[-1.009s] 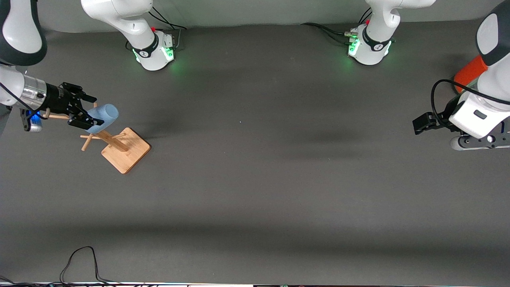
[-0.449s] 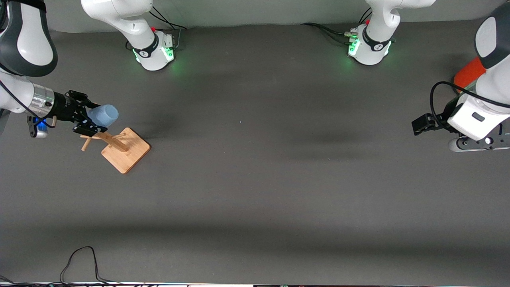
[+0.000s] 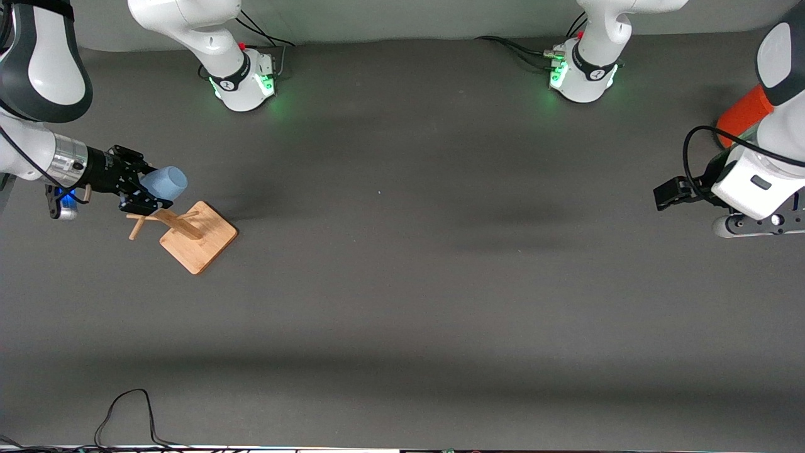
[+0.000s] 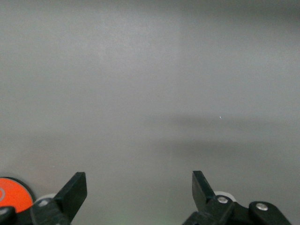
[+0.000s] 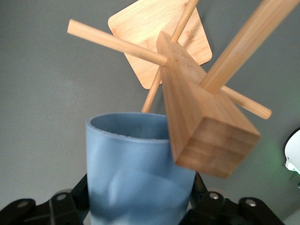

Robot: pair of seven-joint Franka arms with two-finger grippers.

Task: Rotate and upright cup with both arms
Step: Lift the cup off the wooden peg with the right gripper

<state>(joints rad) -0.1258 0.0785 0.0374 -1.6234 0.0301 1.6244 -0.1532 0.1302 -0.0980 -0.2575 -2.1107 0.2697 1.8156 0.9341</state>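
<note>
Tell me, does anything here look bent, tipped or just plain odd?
Yes: the blue cup looks tipped where the right gripper holds it. It is held on its side beside the wooden peg stand, not upright. The left gripper waits open over bare table.

Bamboo peg stand point(image 3: 196, 234) upright on dark grey desk point(image 3: 402, 283), right arm's end, square base, dowel pegs sticking out. Orange-red can point(image 3: 742, 114) at left arm's end. Black cable point(image 3: 126, 409) loops at desk's near edge.
</note>
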